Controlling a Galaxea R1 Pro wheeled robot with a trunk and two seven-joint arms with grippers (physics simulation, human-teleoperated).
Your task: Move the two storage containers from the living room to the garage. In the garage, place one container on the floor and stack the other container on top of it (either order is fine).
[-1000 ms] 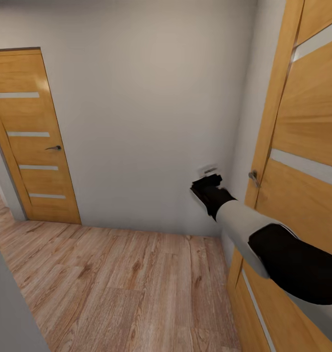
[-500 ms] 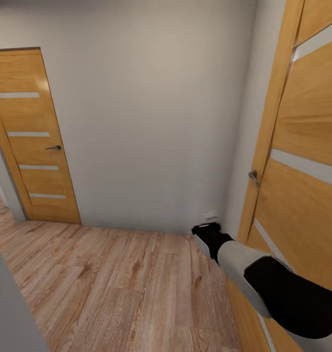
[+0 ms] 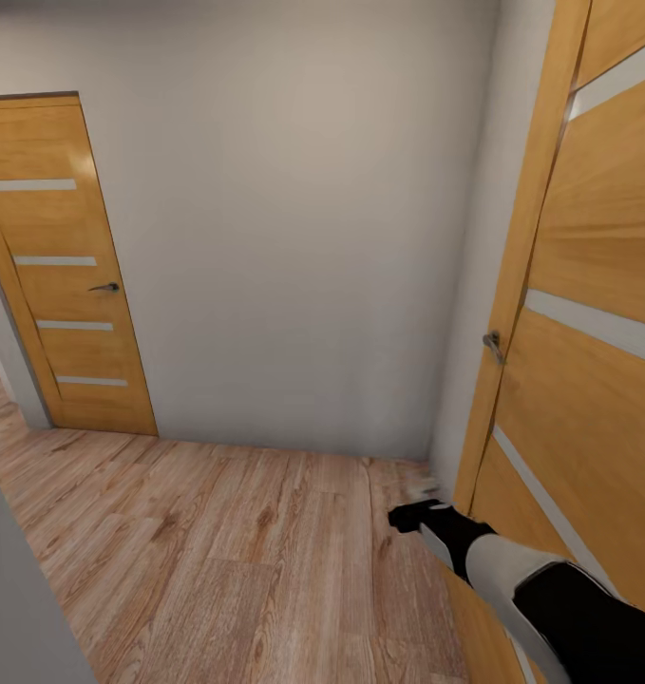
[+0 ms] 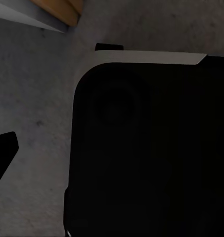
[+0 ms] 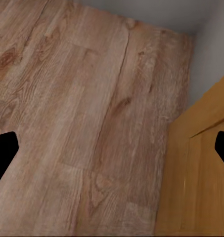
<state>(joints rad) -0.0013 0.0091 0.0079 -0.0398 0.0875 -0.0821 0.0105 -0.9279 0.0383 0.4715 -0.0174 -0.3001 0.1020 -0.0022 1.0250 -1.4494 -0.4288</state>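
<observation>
The robot stands in a small hall with a wood floor and a grey wall. One door is at ten o'clock, and another door is close by at three o'clock. The right gripper hangs low by that near door, wide open and holding nothing; I cannot tell how the left gripper stands.

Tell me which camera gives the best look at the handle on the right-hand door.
The head view: the door handle shows clearly on the right-hand door edge. The right wrist view catches just that door's lower panel; the left wrist view faces grey floor.
</observation>
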